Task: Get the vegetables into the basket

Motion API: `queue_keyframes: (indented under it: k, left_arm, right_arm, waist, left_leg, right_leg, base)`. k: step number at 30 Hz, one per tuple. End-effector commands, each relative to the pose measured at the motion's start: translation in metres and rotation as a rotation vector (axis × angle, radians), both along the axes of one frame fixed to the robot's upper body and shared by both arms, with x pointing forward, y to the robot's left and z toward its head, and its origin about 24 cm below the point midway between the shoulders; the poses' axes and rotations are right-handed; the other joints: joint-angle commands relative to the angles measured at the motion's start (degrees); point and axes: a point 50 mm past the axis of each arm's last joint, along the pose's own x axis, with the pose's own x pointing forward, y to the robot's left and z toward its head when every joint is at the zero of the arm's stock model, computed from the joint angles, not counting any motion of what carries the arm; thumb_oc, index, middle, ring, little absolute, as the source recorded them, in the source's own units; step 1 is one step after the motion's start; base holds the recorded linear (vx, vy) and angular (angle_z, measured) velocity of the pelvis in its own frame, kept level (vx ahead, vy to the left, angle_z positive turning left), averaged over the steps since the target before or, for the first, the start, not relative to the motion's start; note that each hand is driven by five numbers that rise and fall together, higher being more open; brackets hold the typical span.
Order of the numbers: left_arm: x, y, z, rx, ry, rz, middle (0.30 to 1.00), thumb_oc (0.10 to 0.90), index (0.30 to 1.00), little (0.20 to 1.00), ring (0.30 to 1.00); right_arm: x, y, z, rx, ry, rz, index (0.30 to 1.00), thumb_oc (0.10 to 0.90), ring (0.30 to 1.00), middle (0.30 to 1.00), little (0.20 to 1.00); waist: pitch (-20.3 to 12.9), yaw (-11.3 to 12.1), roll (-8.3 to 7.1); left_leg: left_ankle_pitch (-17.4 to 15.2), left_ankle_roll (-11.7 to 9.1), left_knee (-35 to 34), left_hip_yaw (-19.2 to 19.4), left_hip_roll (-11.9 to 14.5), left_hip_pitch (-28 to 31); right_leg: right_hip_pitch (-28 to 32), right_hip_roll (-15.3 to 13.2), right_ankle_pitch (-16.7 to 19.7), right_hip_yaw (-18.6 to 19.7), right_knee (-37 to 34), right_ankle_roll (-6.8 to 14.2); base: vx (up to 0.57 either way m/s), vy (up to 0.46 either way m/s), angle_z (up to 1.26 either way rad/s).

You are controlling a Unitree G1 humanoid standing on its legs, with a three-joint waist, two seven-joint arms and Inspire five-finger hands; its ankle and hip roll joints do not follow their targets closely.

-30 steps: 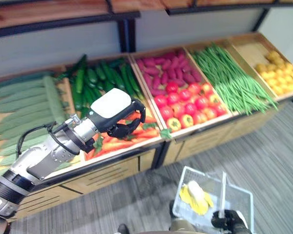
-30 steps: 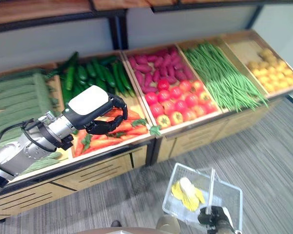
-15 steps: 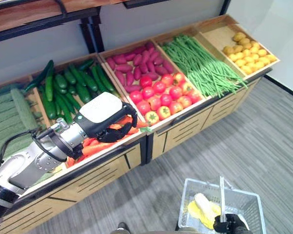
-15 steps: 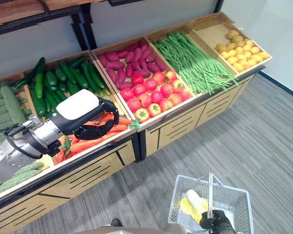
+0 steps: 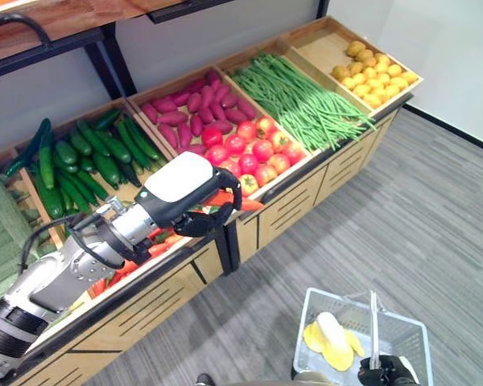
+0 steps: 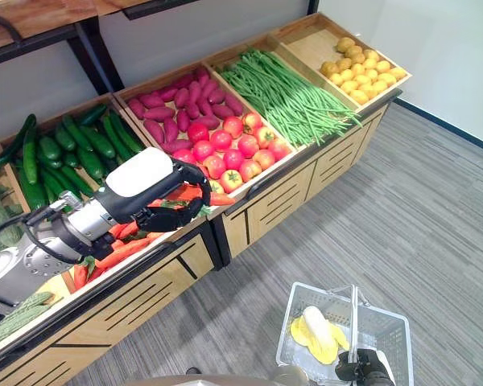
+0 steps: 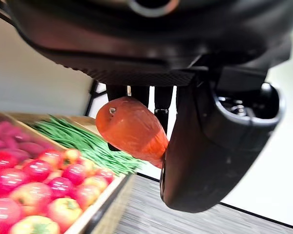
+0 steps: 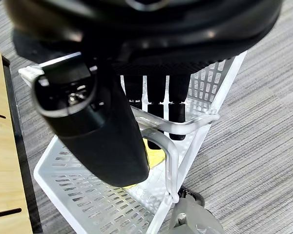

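My left hand (image 5: 181, 183) is shut on an orange carrot (image 7: 132, 129), pinched between its fingers and thumb (image 7: 200, 146). It hovers at the front right corner of the carrot crate (image 5: 137, 249), and the carrot's tip (image 5: 248, 205) pokes out past the hand towards the tomatoes. My right hand (image 5: 384, 372) is shut on the handle (image 8: 170, 152) of a pale grey plastic basket (image 5: 406, 338) held low over the floor. A yellow and white leafy vegetable (image 5: 330, 338) lies inside the basket.
A wooden shelf of crates runs along the wall: cucumbers (image 5: 88, 153), purple sweet potatoes (image 5: 177, 108), tomatoes (image 5: 253, 153), green beans (image 5: 306, 100) and yellow produce (image 5: 374, 76). Grey carpet (image 5: 435, 217) lies between the shelf and the basket.
The camera has swung, shifting the whole shelf left. My left hand has come from over the carrots to the crate's front edge, with the carrot in it. The right hand still holds the basket.
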Motion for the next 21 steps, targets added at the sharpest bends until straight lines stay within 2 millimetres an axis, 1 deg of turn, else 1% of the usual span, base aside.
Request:
queue_keyframes:
  k: [1, 2, 3, 4, 5, 6, 7, 9, 11, 12, 14, 16, 17, 18, 20, 21]
  left_arm:
    - [0.001, -0.011, 0.063, -0.175, -0.25, -0.088, 0.3, 0.4, 0.3, 0.3, 0.3]
    - [0.001, -0.01, 0.06, -0.173, -0.245, -0.078, 0.3, 0.4, 0.3, 0.3, 0.3]
    - [0.002, -0.009, 0.058, -0.166, -0.244, -0.069, 0.3, 0.4, 0.3, 0.3, 0.3]
    - [0.001, -0.009, 0.054, -0.16, -0.24, -0.066, 0.3, 0.4, 0.3, 0.3, 0.3]
    - [0.001, -0.009, 0.054, -0.163, -0.243, -0.063, 0.3, 0.4, 0.3, 0.3, 0.3]
    - [0.001, -0.009, 0.056, -0.155, -0.259, -0.06, 0.3, 0.4, 0.3, 0.3, 0.3]
    - [0.0, -0.008, 0.057, -0.151, -0.261, -0.061, 0.3, 0.4, 0.3, 0.3, 0.3]
    - [-0.001, -0.01, 0.059, -0.146, -0.26, -0.077, 0.3, 0.4, 0.3, 0.3, 0.3]
    - [-0.002, -0.011, 0.059, -0.143, -0.244, -0.095, 0.3, 0.4, 0.3, 0.3, 0.3]
    - [-0.003, -0.013, 0.059, -0.139, -0.232, -0.109, 0.3, 0.4, 0.3, 0.3, 0.3]
    - [-0.006, -0.012, 0.057, -0.118, -0.205, -0.122, 0.3, 0.4, 0.3, 0.3, 0.3]
    - [-0.007, -0.011, 0.057, -0.123, -0.197, -0.125, 0.3, 0.4, 0.3, 0.3, 0.3]
    - [-0.008, -0.011, 0.056, -0.128, -0.195, -0.126, 0.3, 0.4, 0.3, 0.3, 0.3]
    - [-0.008, -0.01, 0.057, -0.128, -0.195, -0.125, 0.3, 0.4, 0.3, 0.3, 0.3]
    - [-0.008, -0.008, 0.055, -0.133, -0.183, -0.119, 0.3, 0.4, 0.3, 0.3, 0.3]
    - [-0.008, -0.005, 0.054, -0.14, -0.178, -0.108, 0.3, 0.4, 0.3, 0.3, 0.3]
  right_arm:
    - [0.014, -0.046, 0.027, -0.158, -0.066, -0.005, 0.3, 0.4, 0.3, 0.3, 0.3]
    - [0.016, -0.047, 0.028, -0.167, -0.071, -0.005, 0.3, 0.4, 0.3, 0.3, 0.3]
    - [0.016, -0.047, 0.028, -0.167, -0.077, -0.004, 0.3, 0.4, 0.3, 0.3, 0.3]
    - [0.017, -0.049, 0.029, -0.173, -0.074, 0.001, 0.3, 0.4, 0.3, 0.3, 0.3]
    - [0.018, -0.049, 0.029, -0.173, -0.076, 0.007, 0.3, 0.4, 0.3, 0.3, 0.3]
    - [0.02, -0.048, 0.03, -0.17, -0.079, 0.022, 0.3, 0.4, 0.3, 0.3, 0.3]
    - [0.021, -0.048, 0.029, -0.166, -0.076, 0.027, 0.3, 0.4, 0.3, 0.3, 0.3]
    - [0.016, -0.045, 0.027, -0.155, -0.065, 0.026, 0.3, 0.4, 0.3, 0.3, 0.3]
    - [0.013, -0.045, 0.026, -0.149, -0.055, 0.021, 0.3, 0.4, 0.3, 0.3, 0.3]
    - [0.014, -0.043, 0.025, -0.146, -0.057, 0.019, 0.3, 0.4, 0.3, 0.3, 0.3]
    - [0.015, -0.035, 0.021, -0.12, -0.045, 0.05, 0.3, 0.4, 0.3, 0.3, 0.3]
    - [0.02, -0.032, 0.021, -0.113, -0.058, 0.062, 0.3, 0.4, 0.3, 0.3, 0.3]
    - [0.026, -0.031, 0.022, -0.115, -0.077, 0.067, 0.3, 0.4, 0.3, 0.3, 0.3]
    - [0.026, -0.031, 0.022, -0.115, -0.077, 0.068, 0.3, 0.4, 0.3, 0.3, 0.3]
    - [0.037, -0.029, 0.024, -0.116, -0.11, 0.08, 0.3, 0.4, 0.3, 0.3, 0.3]
    - [0.042, -0.026, 0.024, -0.112, -0.126, 0.09, 0.3, 0.4, 0.3, 0.3, 0.3]
  waist:
    - [2.67, 2.23, -0.65]
    - [3.19, 3.17, -0.99]
    - [3.31, 3.69, -1.13]
    - [3.09, 4.52, -0.93]
    - [3.08, 5.12, -0.77]
    - [3.17, 5.68, -0.49]
    - [2.9, 5.53, -0.35]
    - [2.06, 4.86, -0.05]
    - [1.01, 4.67, -0.34]
    - [0.73, 4.39, -0.61]
    - [-0.07, 3.81, -1.16]
    - [-0.01, 3.74, -1.5]
    - [0.16, 3.55, -1.55]
    - [0.11, 3.83, -1.62]
    - [0.58, 3.64, -1.56]
    - [0.97, 4.14, -1.46]
  left_leg:
    - [4.65, -3.79, 5.05, -17.13, 1.66, -7.64]
    - [3.43, -3.14, 3.8, -21.77, -0.1, -9.3]
    - [3.14, -2.91, 2.11, -24.8, -0.64, -10.24]
    - [4.15, -2.92, -0.47, -30.36, -1.2, -11.59]
    - [4.69, -2.8, -1.75, -34.34, -2.33, -12.25]
    - [4.28, -2.71, -1.74, -39.08, -4.59, -12.4]
    - [3.3, -2.22, -1.89, -40.07, -5.26, -11.67]
    - [3.55, -1.96, -2.63, -37.76, -4.91, -10.67]
    - [2.43, -1.08, -3.07, -37.39, -5.88, -9.4]
    - [1.77, -0.41, -3.33, -36.13, -6.36, -8.62]
    - [0.15, 1.27, -3.99, -32.55, -7.93, -6.83]
    - [-0.34, 1.8, -4.26, -30.76, -8.59, -6.55]
    - [-0.99, 1.99, -4.7, -29.72, -8.97, -6.15]
    - [-1.0, 2.06, -4.74, -29.35, -9.01, -6.17]
    - [-1.02, 2.47, -5.41, -27.17, -9.32, -6.04]
    - [-0.69, 2.6, -5.81, -25.95, -8.94, -5.95]
  right_leg:
    - [-0.56, 0.0, -6.27, 1.9, 6.05, 0.65]
    - [-0.89, -0.03, -6.4, 3.28, 6.43, 0.72]
    - [-1.15, 0.13, -6.52, 4.44, 6.63, 0.87]
    - [-1.23, 0.94, -6.38, 6.92, 6.28, 1.13]
    - [-1.36, 1.47, -6.26, 8.5, 6.37, 1.03]
    - [-1.31, 2.41, -6.63, 10.95, 7.01, 0.89]
    - [-1.36, 2.71, -6.85, 12.03, 7.3, 1.05]
    - [-1.08, 2.17, -6.44, 12.75, 7.3, 1.4]
    - [-0.73, 1.2, -6.46, 13.38, 7.07, 2.03]
    - [-0.82, 0.49, -6.08, 14.3, 6.97, 2.57]
    - [-2.19, -1.63, -4.18, 17.31, 6.48, 4.48]
    - [-3.36, -2.67, -2.44, 18.66, 5.65, 5.35]
    - [-4.18, -3.37, -1.46, 19.12, 5.14, 6.08]
    - [-4.37, -3.39, -1.29, 19.51, 5.03, 6.16]
    - [-6.09, -4.35, 0.68, 19.79, 4.48, 7.37]
    - [-7.52, -4.58, 1.43, 18.84, 5.27, 7.33]
  base:
    - [-0.07, -0.067, -0.65]
    - [-0.03, -0.074, -1.02]
    - [0.06, -0.067, -1.27]
    - [0.1, -0.023, -1.19]
    - [0.15, 0.002, -1.17]
    - [0.12, 0.032, -1.07]
    - [0.09, 0.088, -1.2]
    - [0.07, 0.169, -1.02]
    - [0.1, 0.187, -1.07]
    - [0.07, 0.277, -0.61]
    - [0.01, 0.338, -0.37]
    - [-0.07, 0.206, -0.77]
    - [-0.05, 0.132, -0.86]
    - [-0.07, 0.112, -0.64]
    - [-0.11, 0.103, -0.49]
    - [-0.17, 0.065, -0.54]
